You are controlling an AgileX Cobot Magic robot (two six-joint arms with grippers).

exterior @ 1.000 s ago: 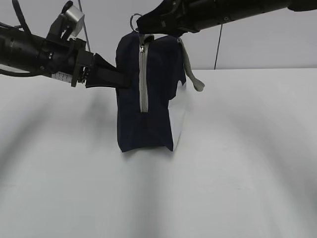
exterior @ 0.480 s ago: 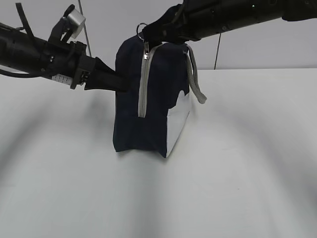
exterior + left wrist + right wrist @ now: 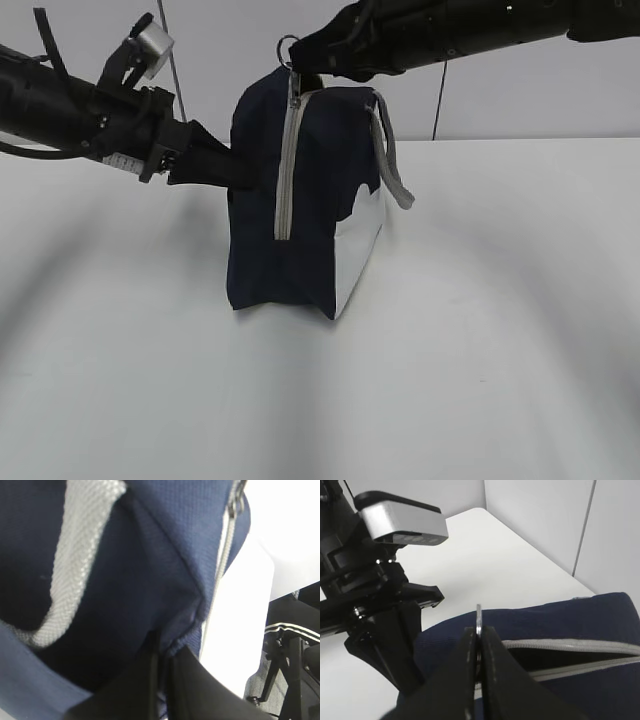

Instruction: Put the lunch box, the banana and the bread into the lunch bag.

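The navy lunch bag (image 3: 310, 190) stands on end on the white table, its grey zipper (image 3: 284, 170) running down the near face and its white panel at the lower right. My left gripper (image 3: 225, 168) is shut on a fold of the bag's fabric (image 3: 165, 652) at its left side. My right gripper (image 3: 297, 62) is shut on the metal ring pull (image 3: 478, 617) at the bag's top, where the zipper is partly open (image 3: 560, 652). A grey strap handle (image 3: 390, 160) hangs at the right. The lunch box, banana and bread are out of view.
The white table (image 3: 480, 330) spreads out on all sides of the bag. A grey wall with a dark vertical seam (image 3: 438, 100) stands behind. The left arm (image 3: 385, 595) shows close beside the bag in the right wrist view.
The bag has tilted and shifted slightly left, its base swinging. The right gripper with the ring pull moved a little right.
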